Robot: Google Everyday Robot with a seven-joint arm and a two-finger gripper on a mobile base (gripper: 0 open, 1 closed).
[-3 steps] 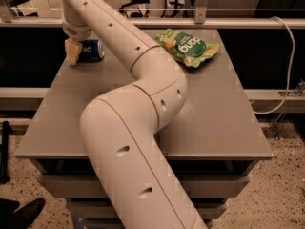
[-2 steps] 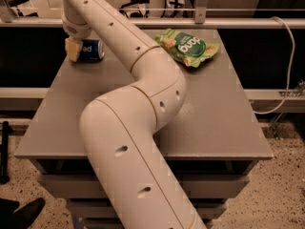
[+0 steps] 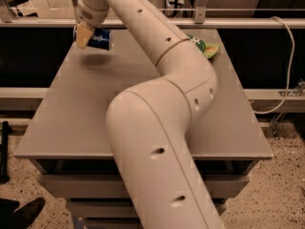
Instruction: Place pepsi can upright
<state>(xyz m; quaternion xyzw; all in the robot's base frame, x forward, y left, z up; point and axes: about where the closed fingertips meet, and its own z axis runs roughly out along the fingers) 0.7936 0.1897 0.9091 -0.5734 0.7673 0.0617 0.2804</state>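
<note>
The pepsi can (image 3: 100,38) is dark blue with silver ends. It lies on its side in the air just above the far left part of the grey table (image 3: 86,109), with its shadow on the tabletop below it. My gripper (image 3: 86,33) is shut on the can's left end, and a tan finger (image 3: 82,35) shows in front of it. My white arm reaches from the bottom centre up to the far left corner.
A green snack bag (image 3: 208,47) lies at the far right of the table, mostly hidden behind my arm. A rail and dark gap run behind the table. A white cable (image 3: 286,75) hangs at the right. A dark shoe (image 3: 21,213) is on the floor at the lower left.
The can has risen off the tabletop in my gripper and now hangs above its shadow. My arm now covers most of the green bag.
</note>
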